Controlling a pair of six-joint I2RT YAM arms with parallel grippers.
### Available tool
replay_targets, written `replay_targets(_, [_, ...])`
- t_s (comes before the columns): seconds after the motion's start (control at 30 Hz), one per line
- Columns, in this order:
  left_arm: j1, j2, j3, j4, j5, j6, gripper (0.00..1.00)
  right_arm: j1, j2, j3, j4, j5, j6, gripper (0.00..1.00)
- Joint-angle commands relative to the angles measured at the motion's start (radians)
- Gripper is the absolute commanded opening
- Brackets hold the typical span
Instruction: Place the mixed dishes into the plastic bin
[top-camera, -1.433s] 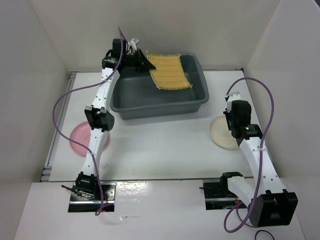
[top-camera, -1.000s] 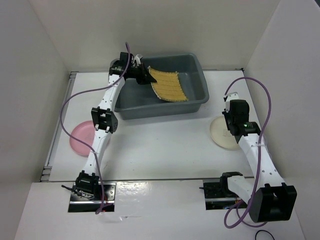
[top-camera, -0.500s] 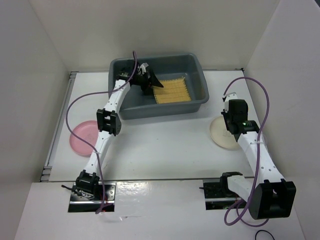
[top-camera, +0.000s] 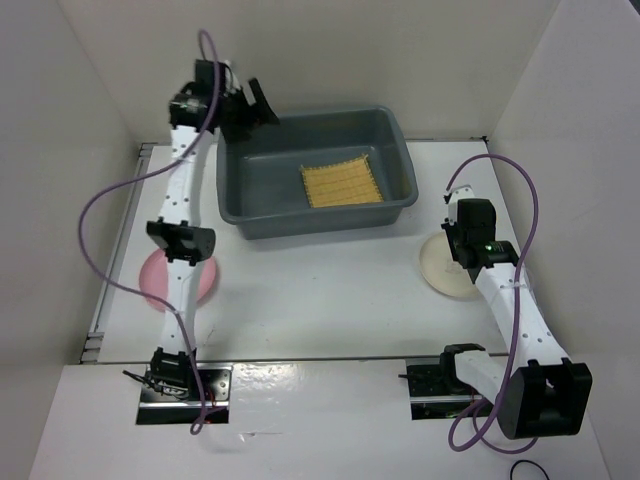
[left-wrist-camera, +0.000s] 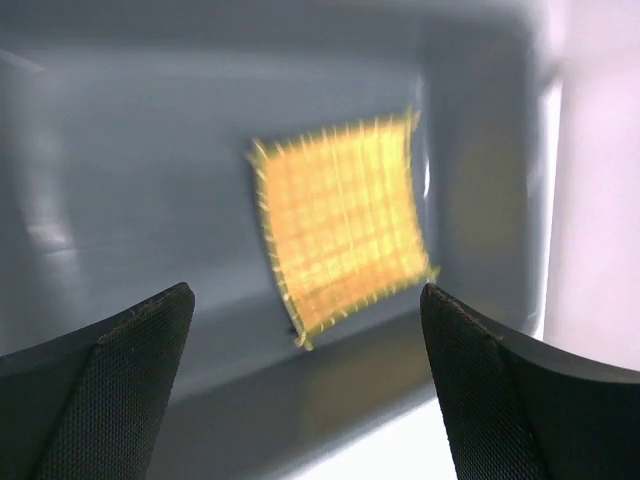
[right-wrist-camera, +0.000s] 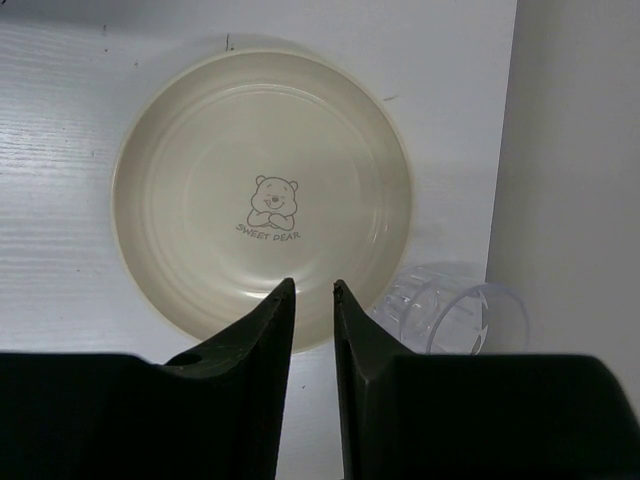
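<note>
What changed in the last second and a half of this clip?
The left pincer lowered the yellow placemat into the gray bin, let it go, and pulled back up to the bin's far left corner, open. The mat now lies flat on the bin floor. The right pincer hovered nearly shut over the cream plate throughout; the pink plate did not move.

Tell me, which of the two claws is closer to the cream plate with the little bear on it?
Right. The right gripper hangs directly over the cream plate; the left gripper is far across the table, above the bin's far-left corner.
</note>
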Motion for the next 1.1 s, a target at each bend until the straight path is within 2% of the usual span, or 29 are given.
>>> replay_targets(0.0, [0.018, -0.274, 0.018, -0.156, -0.309, 0.042, 1.00, -0.003, -0.029, 0.000, 0.032, 0.000, 0.006, 0.27])
replay_targets(0.03, [0.008, -0.343, -0.067, -0.156, -0.373, 0.033, 1.00, -0.003, -0.029, 0.000, 0.032, 0.000, 0.006, 0.27])
replay_targets(0.07, [0.007, -0.470, -0.226, -0.156, -0.514, 0.005, 1.00, -0.003, -0.029, 0.000, 0.032, 0.000, 0.006, 0.27])
replay_targets(0.13, [0.017, -0.587, -0.385, -0.141, -0.585, -0.036, 1.00, -0.003, -0.029, 0.000, 0.032, 0.000, 0.006, 0.27])
replay_targets(0.17, [0.050, -0.717, -0.480, -0.070, -0.595, -0.036, 1.00, -0.003, -0.038, 0.000, 0.032, 0.000, 0.006, 0.27])
replay_targets(0.2, [0.078, -0.796, -0.753, -0.002, -0.578, -0.027, 1.00, -0.003, -0.038, 0.000, 0.032, 0.000, 0.006, 0.27])
replay_targets(0.23, [0.117, -0.881, -0.913, 0.075, -0.557, -0.027, 1.00, -0.003, -0.038, 0.000, 0.032, 0.000, 0.006, 0.27])
replay_targets(0.27, [0.166, -1.054, -1.071, 0.232, -0.526, -0.027, 1.00, -0.003, -0.038, 0.000, 0.032, 0.000, 0.006, 0.27])
replay_targets(0.3, [0.275, -1.133, -1.346, 0.297, -0.473, -0.027, 1.00, -0.003, -0.038, 0.000, 0.032, 0.000, 0.006, 0.27])
replay_targets(0.33, [0.373, -1.258, -1.454, 0.384, -0.472, -0.053, 1.00, -0.003, -0.038, 0.000, 0.032, 0.000, 0.006, 0.27])
replay_targets(0.43, [0.470, -1.373, -1.707, 0.425, -0.483, -0.053, 1.00, -0.003, -0.038, 0.000, 0.032, -0.009, 0.006, 0.27])
replay_targets(0.53, [0.608, -1.398, -1.852, 0.425, -0.419, -0.101, 1.00, -0.003, -0.038, 0.000, 0.032, -0.009, -0.003, 0.27])
replay_targets(0.6, [0.683, -1.384, -1.975, 0.395, -0.389, -0.199, 1.00, -0.003, -0.038, 0.000, 0.032, -0.018, -0.003, 0.27])
replay_targets(0.67, [0.705, -1.372, -2.069, 0.394, -0.389, -0.281, 1.00, -0.003, -0.038, 0.000, 0.032, -0.018, -0.003, 0.27])
replay_targets(0.9, [0.747, -1.433, -2.257, 0.488, -0.389, -0.349, 1.00, -0.003, -0.006, 0.000, 0.032, -0.018, -0.003, 0.29])
replay_targets(1.07, [0.768, -1.289, -2.268, 0.465, -0.409, -0.339, 1.00, -0.003, -0.006, 0.000, 0.032, -0.018, -0.003, 0.30])
